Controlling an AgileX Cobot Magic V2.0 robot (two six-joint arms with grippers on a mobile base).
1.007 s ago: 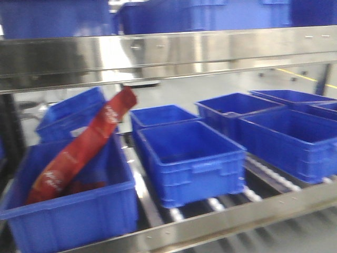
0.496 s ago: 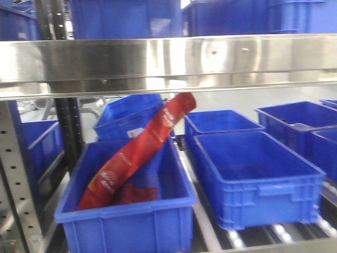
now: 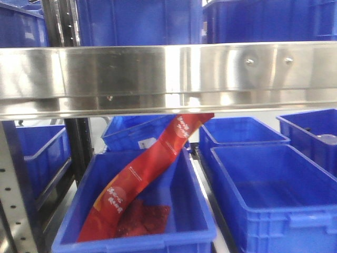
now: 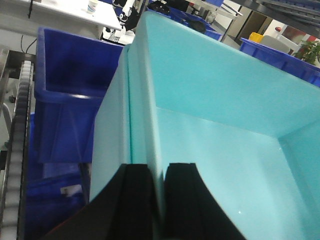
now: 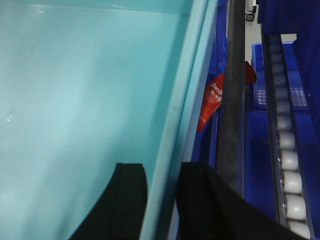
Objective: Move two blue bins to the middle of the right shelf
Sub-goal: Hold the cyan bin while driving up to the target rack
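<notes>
Front view: red packet (image 3: 145,182) leaning in shelf bin (image 3: 189,211), under steel rail (image 3: 168,74). Left gripper (image 4: 158,175) and right gripper (image 5: 161,187) each pinch a teal bin (image 4: 210,100) wall.

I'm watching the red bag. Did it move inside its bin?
No. The red bag leans the same way in its blue bin; both slid rightward together, so the camera turned.

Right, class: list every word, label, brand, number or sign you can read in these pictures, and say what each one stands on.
Nothing here can be read for certain.
Long red foil packet in the front blue plastic bin: white print in two spots, too blurred to quote.
White sticker on the tilted blue bin behind: blurred.
Turquoise-looking bin wall held by both grippers: no text.
</notes>
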